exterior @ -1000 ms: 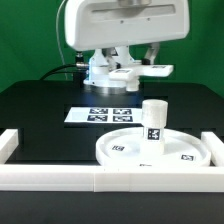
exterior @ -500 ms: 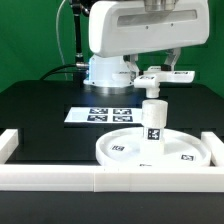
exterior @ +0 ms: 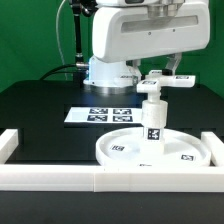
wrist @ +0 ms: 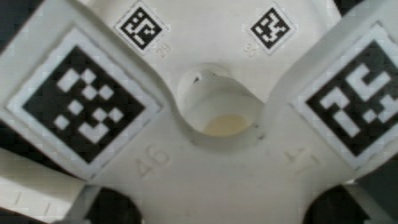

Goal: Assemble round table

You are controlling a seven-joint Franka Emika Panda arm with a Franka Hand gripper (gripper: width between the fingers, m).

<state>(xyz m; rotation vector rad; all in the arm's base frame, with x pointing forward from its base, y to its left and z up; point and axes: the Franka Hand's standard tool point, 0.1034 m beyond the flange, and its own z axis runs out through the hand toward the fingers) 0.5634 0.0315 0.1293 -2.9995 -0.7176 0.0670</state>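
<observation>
The large rimmed round disc lies flat near the front wall. The short cylindrical post stands upright on it, tag facing front. My gripper is shut on the four-armed cross-shaped foot and holds it level just above the post's top, with the foot's short stub pointing down at the post. In the wrist view the foot fills the picture with its hub and several tags. My gripper grips it at the picture's edge, and the fingers are mostly hidden.
The marker board lies flat behind the disc. A white straight-walled frame runs along the front and up both sides. The arm's white base stands at the back on the black table.
The arm has carried the cross-shaped foot from near its base forward and to the exterior view's right, and now holds it over the post. The disc and post have not moved.
</observation>
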